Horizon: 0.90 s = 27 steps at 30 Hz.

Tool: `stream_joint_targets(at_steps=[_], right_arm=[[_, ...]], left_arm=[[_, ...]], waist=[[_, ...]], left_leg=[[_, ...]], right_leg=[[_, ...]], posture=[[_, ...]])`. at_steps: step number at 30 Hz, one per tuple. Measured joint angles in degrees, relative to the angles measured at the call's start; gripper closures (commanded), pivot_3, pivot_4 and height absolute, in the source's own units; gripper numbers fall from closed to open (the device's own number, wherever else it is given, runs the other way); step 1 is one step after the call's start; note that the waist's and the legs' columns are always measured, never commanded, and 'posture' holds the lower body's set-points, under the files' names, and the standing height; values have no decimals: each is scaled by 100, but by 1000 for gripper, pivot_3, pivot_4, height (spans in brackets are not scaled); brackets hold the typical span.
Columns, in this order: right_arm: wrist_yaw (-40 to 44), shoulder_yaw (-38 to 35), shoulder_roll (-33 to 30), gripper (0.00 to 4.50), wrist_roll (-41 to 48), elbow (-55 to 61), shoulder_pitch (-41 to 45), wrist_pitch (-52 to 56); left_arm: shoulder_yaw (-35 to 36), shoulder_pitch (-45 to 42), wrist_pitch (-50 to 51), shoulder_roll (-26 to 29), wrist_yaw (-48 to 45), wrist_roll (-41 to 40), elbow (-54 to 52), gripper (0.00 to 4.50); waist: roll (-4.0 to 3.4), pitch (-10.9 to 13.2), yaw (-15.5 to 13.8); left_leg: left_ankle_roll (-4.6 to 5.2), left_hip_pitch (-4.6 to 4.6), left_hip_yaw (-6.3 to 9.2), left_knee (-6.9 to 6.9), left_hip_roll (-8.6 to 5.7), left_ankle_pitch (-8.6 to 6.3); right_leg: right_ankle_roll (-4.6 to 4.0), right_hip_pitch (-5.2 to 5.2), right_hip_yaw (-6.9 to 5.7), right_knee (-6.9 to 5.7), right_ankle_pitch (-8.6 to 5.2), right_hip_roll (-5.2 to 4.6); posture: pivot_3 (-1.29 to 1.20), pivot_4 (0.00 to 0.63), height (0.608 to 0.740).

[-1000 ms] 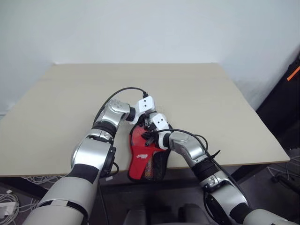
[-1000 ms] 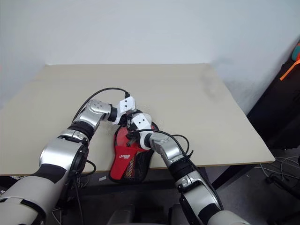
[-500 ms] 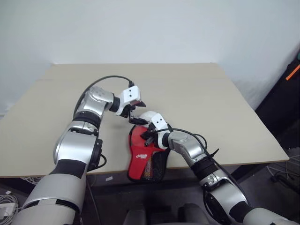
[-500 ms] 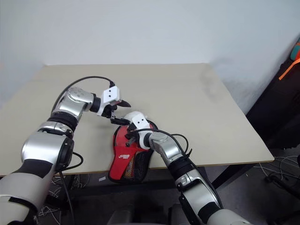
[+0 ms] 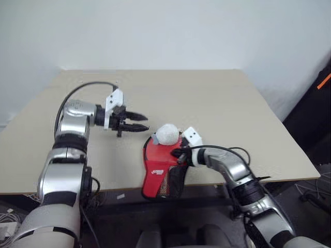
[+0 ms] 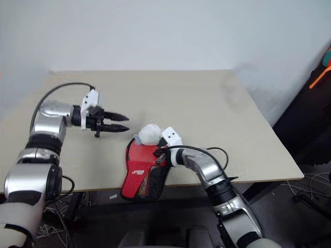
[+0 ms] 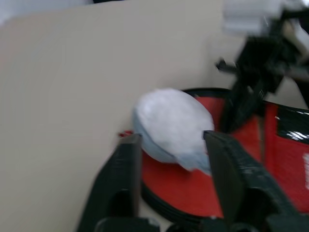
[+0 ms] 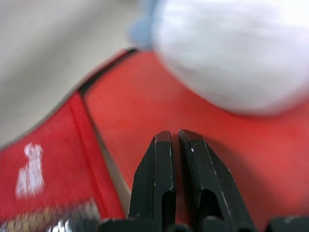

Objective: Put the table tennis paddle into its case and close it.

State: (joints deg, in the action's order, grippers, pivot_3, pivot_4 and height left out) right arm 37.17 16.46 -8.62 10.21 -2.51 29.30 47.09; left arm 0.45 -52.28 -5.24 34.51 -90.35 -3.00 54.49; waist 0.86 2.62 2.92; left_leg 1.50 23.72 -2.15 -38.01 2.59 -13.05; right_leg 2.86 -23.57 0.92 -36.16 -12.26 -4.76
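Red fabric with black edging: that is the paddle-shaped soft zip case (image 5: 164, 166), lying at the near edge of the pale wooden table (image 5: 217, 103), low in the middle of the left eye view, its black mesh pocket (image 5: 176, 182) hanging towards the table's front lip. On its rounded far end sits a small whitish-grey lump (image 5: 167, 134), touching the red cloth. I cannot make out the table tennis paddle itself anywhere; whether it is already inside the case I cannot tell.

The right gripper (image 5: 178, 153) is moving low over the case just below the lump, its two black fingers pressed together with nothing between them, as the right wrist view (image 8: 175, 179) shows plainly. The left gripper (image 5: 138, 121) hangs above the bare table at middle left of the frame, well apart from the case, pointing across towards it. Its fingers stand a modest way apart and hold nothing; in the left wrist view the lump sits framed between them but further off.

My guess is the step in hand is clearing or steadying the case before closing it. To do it well, I would have the left gripper come in level, open around the lump rather than prodding it, and lift it clear without dragging the case off the edge. The right gripper should hold the red cloth flat meanwhile, since the pouch is soft and overhangs the table.
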Motion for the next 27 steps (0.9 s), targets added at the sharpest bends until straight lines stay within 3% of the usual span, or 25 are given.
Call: stream_joint_targets(at_steps=[3,11,16,27], right_arm=[[62,-257,-275,2976,293,697,17,511],[104,-582,-649,123,773,1335,243,1198],[-161,-596,-496,7,767,1167,690,1166],[-347,-72,-107,7,293,-265,1067,17]], left_arm=[[48,721,456,-4,106,-257,-889,4445],[54,1917,1419,-57,659,-719,-2628,4500],[48,2210,1734,-62,1005,-846,-3009,4500],[47,2497,1940,-60,1549,-969,-3218,4500]], waist=[[1,0,0],[2,0,-9],[1,0,-2],[1,0,-2]], left_leg=[[0,1,0,1,1,0],[0,-2,-3,-1,1,0],[0,-5,-3,2,2,0],[-1,-5,-4,3,0,0]], right_leg=[[-1,-1,0,-3,0,1],[-2,2,-1,2,0,0],[-2,1,0,1,0,2],[-3,3,-1,6,0,1]], posture=[[0,0,740],[0,0,740],[0,0,740],[0,0,740]])
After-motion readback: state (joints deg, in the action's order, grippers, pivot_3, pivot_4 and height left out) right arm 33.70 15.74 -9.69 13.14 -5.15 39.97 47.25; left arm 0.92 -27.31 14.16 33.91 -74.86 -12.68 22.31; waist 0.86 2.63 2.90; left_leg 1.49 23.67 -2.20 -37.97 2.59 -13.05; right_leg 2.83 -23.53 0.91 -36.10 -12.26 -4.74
